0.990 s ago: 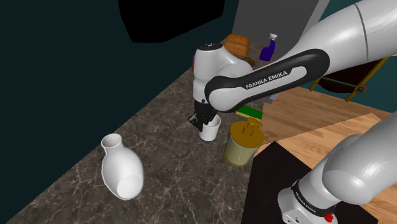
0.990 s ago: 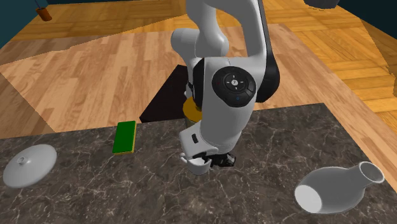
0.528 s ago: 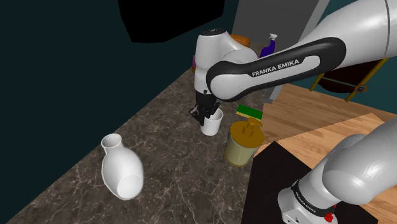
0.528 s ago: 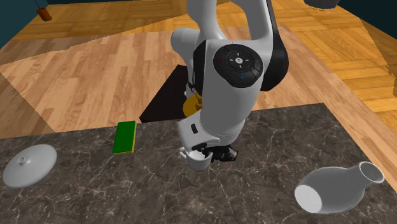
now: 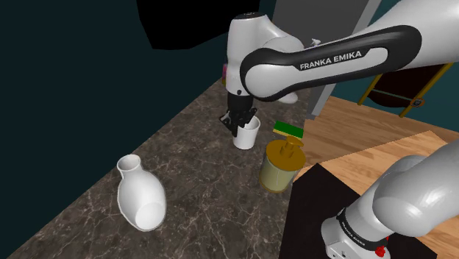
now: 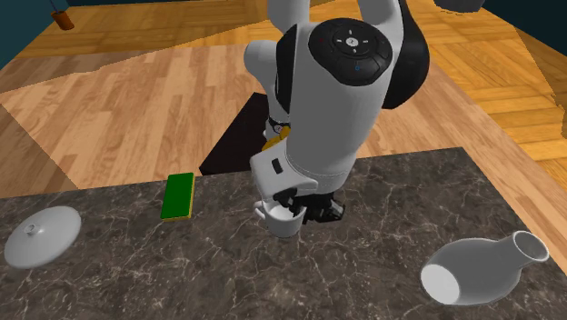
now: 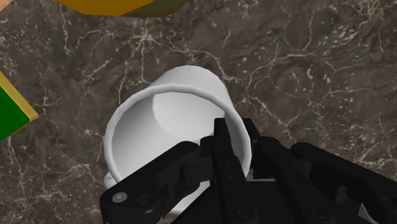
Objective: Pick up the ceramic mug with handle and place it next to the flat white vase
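Observation:
The plain white mug (image 5: 248, 135) hangs just above the dark marble counter, with my black gripper (image 5: 240, 122) shut on its rim. In the wrist view one finger is inside the mug (image 7: 172, 114) and the other outside, the gripper (image 7: 232, 130) clasping the wall; the handle is hidden. From the second exterior view the mug (image 6: 283, 220) sits under the white wrist, with the gripper (image 6: 298, 205) just above it. The white vase (image 5: 140, 195) lies on its side toward the shoulder view's lower left, well apart from the mug, and at the second exterior view's lower right (image 6: 477, 271).
A yellow lidded jar (image 5: 280, 166) stands close beside the mug, toward the stand. A green sponge (image 5: 288, 130) lies behind it, also seen as the green sponge (image 6: 179, 195). A white lid (image 6: 42, 235) rests at the counter's far end. The counter edge (image 5: 283, 221) borders the black stand.
The arm has risen and carried the mug up off the counter, drifting slightly to the shoulder view's right. The vase and the jar have not moved.

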`<state>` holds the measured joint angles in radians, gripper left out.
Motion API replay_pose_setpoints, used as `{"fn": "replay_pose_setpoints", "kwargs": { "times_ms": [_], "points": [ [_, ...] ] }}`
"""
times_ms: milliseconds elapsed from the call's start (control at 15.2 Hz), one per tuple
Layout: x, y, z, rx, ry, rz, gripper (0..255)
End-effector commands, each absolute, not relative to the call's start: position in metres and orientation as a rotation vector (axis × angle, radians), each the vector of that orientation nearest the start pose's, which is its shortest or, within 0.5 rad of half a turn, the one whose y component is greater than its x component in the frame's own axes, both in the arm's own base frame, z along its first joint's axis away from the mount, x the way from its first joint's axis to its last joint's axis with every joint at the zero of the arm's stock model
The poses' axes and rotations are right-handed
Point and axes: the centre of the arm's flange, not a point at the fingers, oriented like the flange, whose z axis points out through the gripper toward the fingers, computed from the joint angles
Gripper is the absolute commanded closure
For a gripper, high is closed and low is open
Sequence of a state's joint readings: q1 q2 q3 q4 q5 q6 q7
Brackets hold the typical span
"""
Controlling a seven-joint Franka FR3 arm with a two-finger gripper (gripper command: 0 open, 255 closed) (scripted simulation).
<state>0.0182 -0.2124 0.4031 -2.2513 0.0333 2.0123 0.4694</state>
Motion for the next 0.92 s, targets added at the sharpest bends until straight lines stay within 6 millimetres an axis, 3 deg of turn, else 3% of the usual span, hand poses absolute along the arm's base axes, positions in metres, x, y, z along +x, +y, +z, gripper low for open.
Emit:
{"fn": "replay_pose_setpoints", "kwargs": {
  "times_ms": [0,858],
  "points": [
    [0.436,0.204,0.453,-3.205,0.117,0.026,255],
    [0.436,0.204,0.521,-3.205,0.117,0.026,255]
  ]
}}
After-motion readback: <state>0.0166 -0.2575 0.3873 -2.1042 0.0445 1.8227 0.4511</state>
